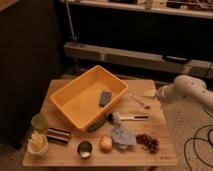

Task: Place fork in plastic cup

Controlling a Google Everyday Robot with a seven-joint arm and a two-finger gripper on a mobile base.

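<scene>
The fork (139, 101), slender and silvery, lies flat on the wooden table (165, 150), just right of the yellow tray. At the table's front left stands the plastic cup (39, 121), translucent light green and upright. My gripper (160, 93) is at the end of the white arm, over the table's right part, level with the fork and a short way to its right. It is open and holds nothing. The cup is on the far side of the tray from the gripper.
A big yellow tray (65, 100) with a grey sponge (105, 97) fills the table's middle. Near the front are a white cup (38, 145), a metal cup (84, 149), an onion (105, 144), grapes (149, 142), a crumpled cloth (121, 135) and a white-handled utensil (129, 117). The tan pad (148, 92) near the fork is my gripper's finger.
</scene>
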